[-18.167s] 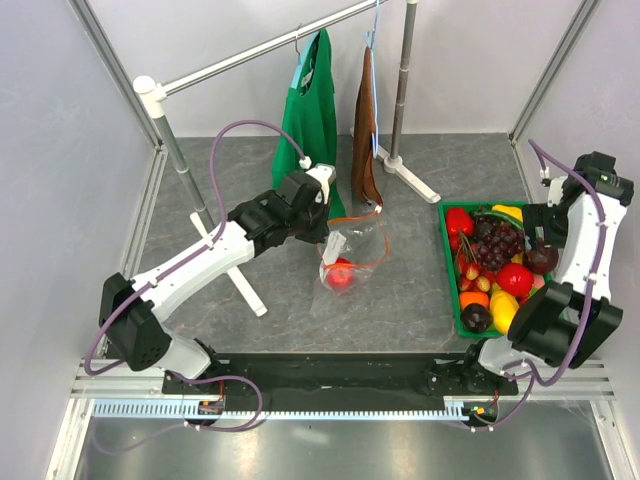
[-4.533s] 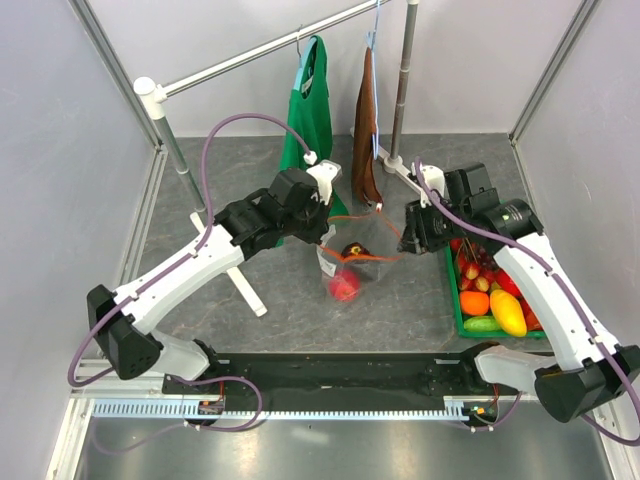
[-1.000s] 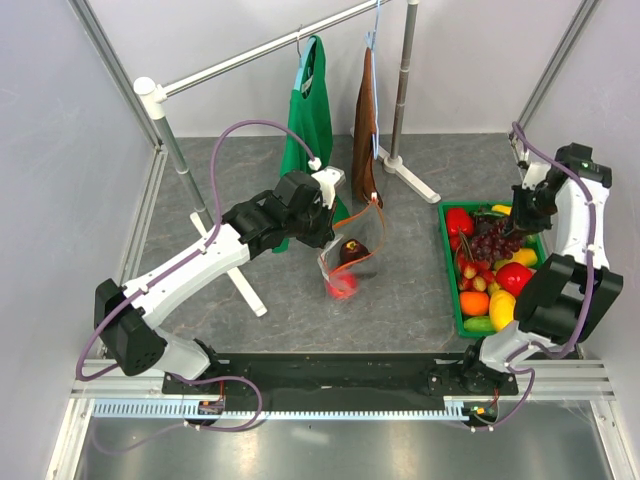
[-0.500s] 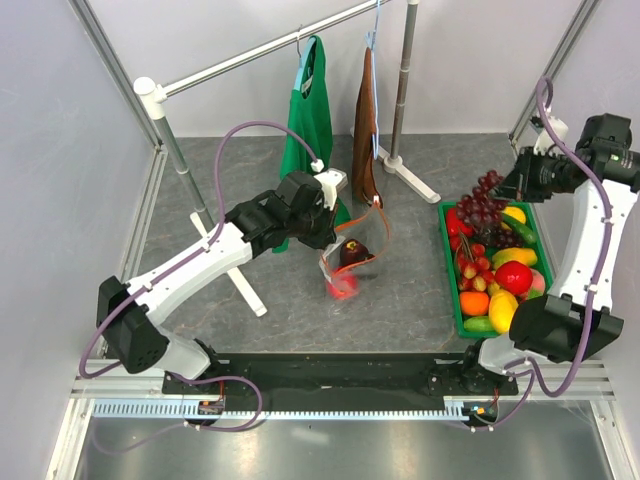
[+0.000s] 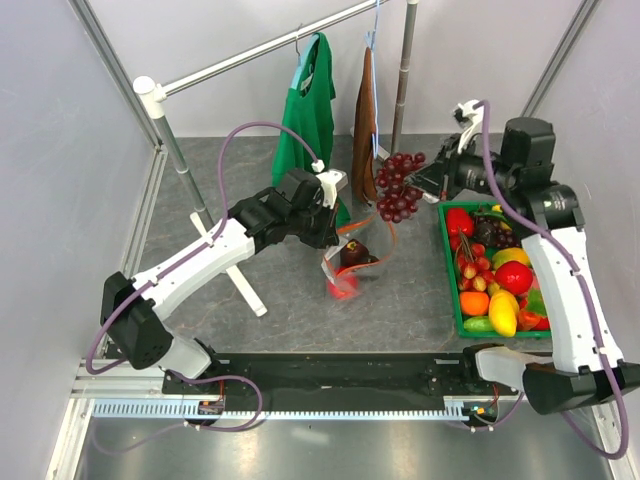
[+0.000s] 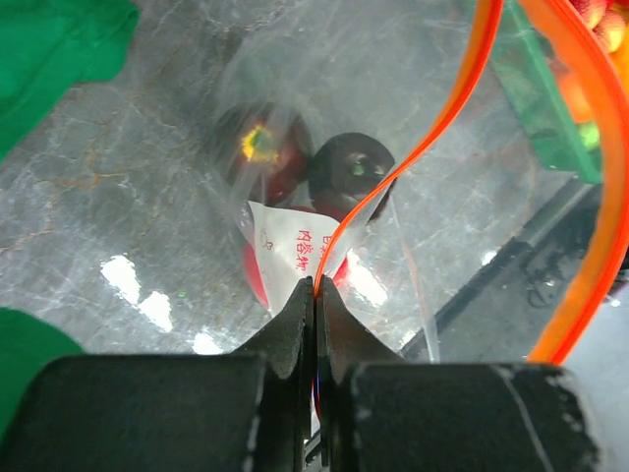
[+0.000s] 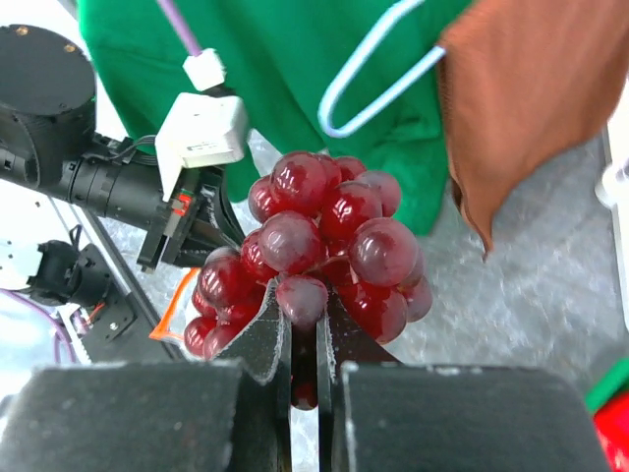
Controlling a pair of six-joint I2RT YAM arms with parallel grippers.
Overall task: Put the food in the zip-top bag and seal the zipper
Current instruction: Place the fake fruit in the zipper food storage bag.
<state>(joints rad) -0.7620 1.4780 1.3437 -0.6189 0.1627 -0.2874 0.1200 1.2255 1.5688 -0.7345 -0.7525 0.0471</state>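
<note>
The grapes (image 5: 397, 187) are gripped low in the bunch by the closed right hand (image 7: 303, 329) and held in the air above the bench (image 5: 250, 170). The zip-top bag (image 5: 350, 262) is hung from its zipper (image 6: 604, 177), one lip pinched in the closed left hand (image 6: 314, 295). Its mouth gapes toward the right arm, with three fruits inside. The opening lies nearer the arm bases and slightly leftward of the bunch, so a short move that way and down is judged necessary.
</note>
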